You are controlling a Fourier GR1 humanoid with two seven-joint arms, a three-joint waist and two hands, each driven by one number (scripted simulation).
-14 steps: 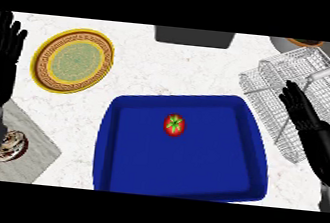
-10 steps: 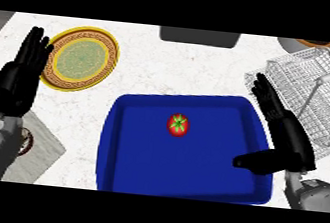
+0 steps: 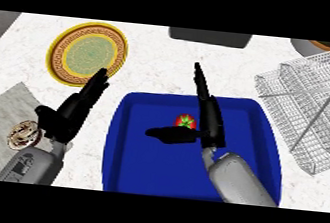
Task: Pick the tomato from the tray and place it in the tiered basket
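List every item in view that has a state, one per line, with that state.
tomato: lying in the tray, not gripped, partly hidden by the right hand.
blue tray: flat on the counter, holding only the tomato.
tiered basket: on the counter at the right, nothing visible in it.
yellow plate: on the counter, nothing on it.
right hand: open, over the tray beside the tomato.
left hand: open, left of the tray, holding nothing.

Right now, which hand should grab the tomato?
The right hand. It is open over the blue tray, right beside the tomato. The left hand sits outside the tray's left edge, farther from the tomato.
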